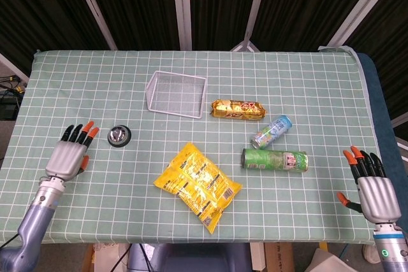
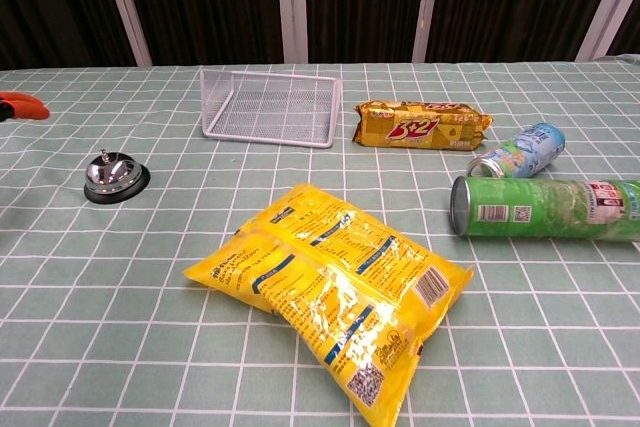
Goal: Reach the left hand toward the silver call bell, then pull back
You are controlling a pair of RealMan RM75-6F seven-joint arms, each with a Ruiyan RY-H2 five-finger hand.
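Note:
The silver call bell [image 1: 119, 136] on its black base stands on the left part of the green checked table; the chest view shows the call bell [image 2: 115, 176] at mid-left. My left hand [image 1: 70, 154] hovers just left of the bell, fingers spread and holding nothing, its orange fingertips [image 2: 20, 105] entering the chest view at the left edge. My right hand [image 1: 375, 190] stays open at the table's right front corner, far from the bell.
A white wire basket [image 1: 176, 93] stands behind the bell to the right. A yellow snack bag [image 1: 197, 185] lies centre front. A gold biscuit pack [image 1: 238, 109], a small can [image 1: 271, 131] and a green chip tube [image 1: 275, 159] lie on the right.

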